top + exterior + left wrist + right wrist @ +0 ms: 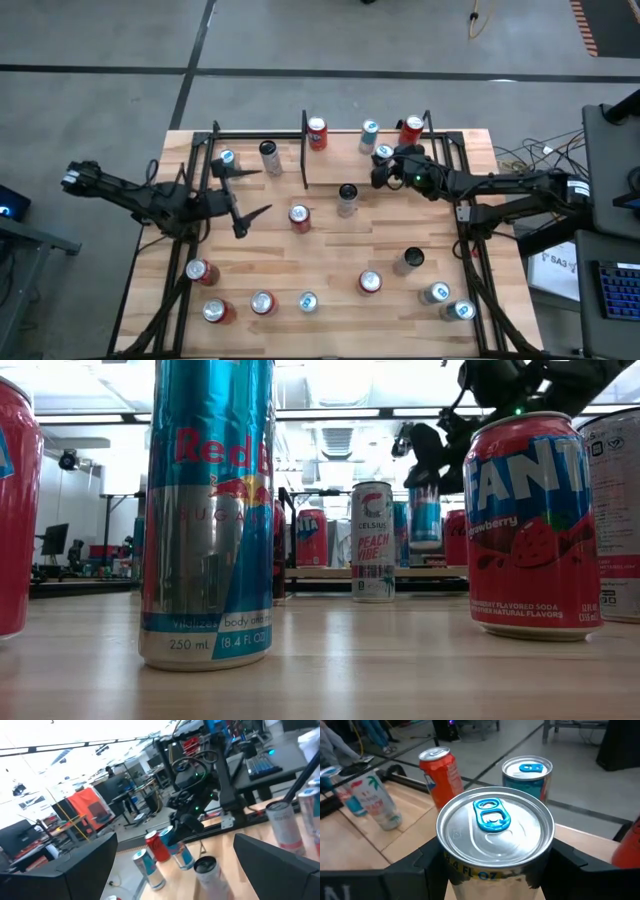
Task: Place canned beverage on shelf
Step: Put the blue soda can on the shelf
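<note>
Right gripper (495, 865) grips one can (495, 827); shelf (330, 150) — six cans.

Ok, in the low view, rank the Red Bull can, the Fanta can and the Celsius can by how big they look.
1. Red Bull can, tallest in the picture, its top cut off.
2. Fanta can.
3. Celsius can, smallest.
This is apparent size only: the Celsius stands farther back on the table, so its true size against the others is unsure.

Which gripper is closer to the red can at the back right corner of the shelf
The right. The right gripper holds a blue-tab can just beside the red can. The left gripper hangs open across the table, near the shelf's left end.
</note>
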Controlling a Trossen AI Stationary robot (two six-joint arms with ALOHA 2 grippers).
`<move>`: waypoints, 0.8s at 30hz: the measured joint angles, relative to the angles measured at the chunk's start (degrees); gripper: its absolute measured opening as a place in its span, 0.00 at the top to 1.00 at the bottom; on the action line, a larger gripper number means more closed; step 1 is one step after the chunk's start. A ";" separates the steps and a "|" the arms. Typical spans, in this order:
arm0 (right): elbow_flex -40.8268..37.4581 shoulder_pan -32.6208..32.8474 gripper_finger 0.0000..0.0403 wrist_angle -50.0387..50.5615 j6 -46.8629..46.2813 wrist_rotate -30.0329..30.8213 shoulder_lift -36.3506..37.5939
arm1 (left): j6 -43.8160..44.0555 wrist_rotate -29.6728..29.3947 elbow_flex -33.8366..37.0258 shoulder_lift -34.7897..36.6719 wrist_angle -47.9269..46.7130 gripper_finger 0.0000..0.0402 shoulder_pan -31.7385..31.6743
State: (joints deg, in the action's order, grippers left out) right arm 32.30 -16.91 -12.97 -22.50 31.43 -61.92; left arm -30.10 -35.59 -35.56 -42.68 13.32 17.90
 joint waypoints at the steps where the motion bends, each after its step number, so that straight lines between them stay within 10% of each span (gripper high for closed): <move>1: -0.01 -0.01 0.46 -0.07 0.00 0.19 -0.45 | -0.41 0.00 0.03 -0.22 -0.04 0.04 -0.26; 24: 0.98 -0.01 0.46 -10.31 0.12 6.08 -11.47 | -0.93 -0.04 0.03 -2.34 0.48 0.04 -4.67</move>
State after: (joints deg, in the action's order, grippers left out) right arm 33.28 -16.93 -23.28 -22.38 37.51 -73.38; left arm -31.03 -35.64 -35.53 -45.01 13.80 13.23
